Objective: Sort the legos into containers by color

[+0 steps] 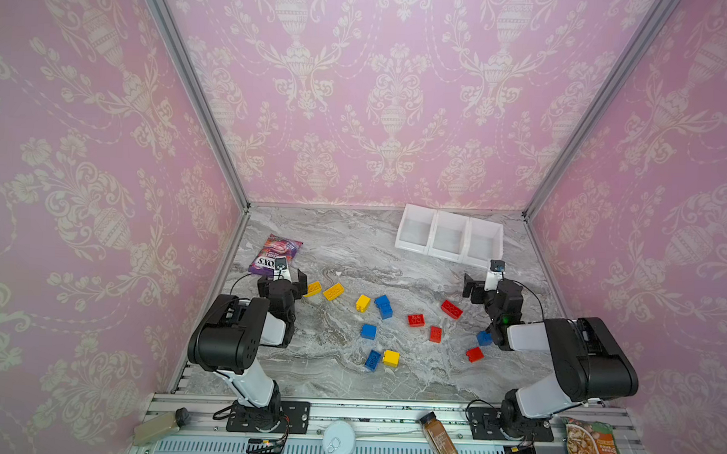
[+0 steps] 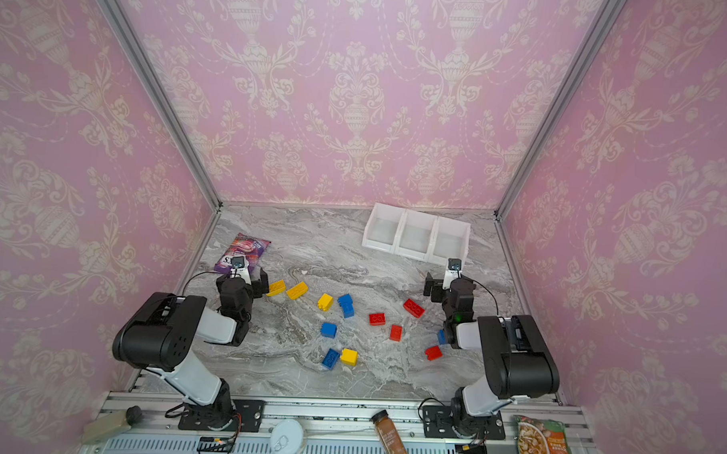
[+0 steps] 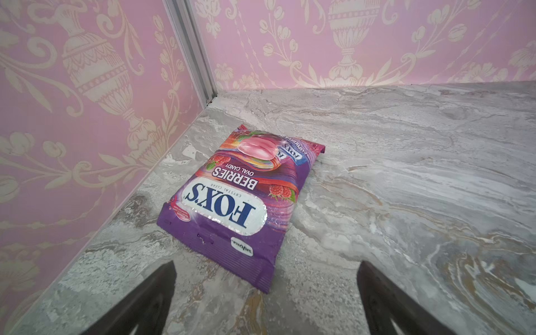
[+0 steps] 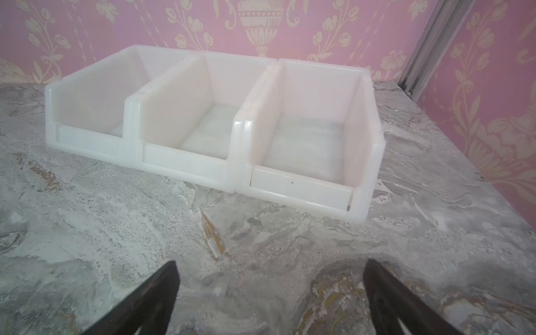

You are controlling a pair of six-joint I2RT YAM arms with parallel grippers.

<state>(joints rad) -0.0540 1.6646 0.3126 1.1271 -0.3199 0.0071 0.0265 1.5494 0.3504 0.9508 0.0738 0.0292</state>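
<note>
Grey marble table (image 1: 352, 252), pink walls (image 1: 379, 91). Stock: containers (image 4: 301, 185) ahead of my right pincer (image 4: 271, 262); legos (image 1: 415, 320) scattered between it and left pincer (image 3: 266, 265). Both pincers agape, empty. I judge legos light, rigid, slick; pinch flat sides.

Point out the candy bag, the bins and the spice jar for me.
candy bag (image 3: 229, 208): left wrist view, on its white label.
bins (image 4: 185, 161): right wrist view, on the middle bin's front wall.
spice jar (image 1: 440, 441): in a top view, on its body.
</note>
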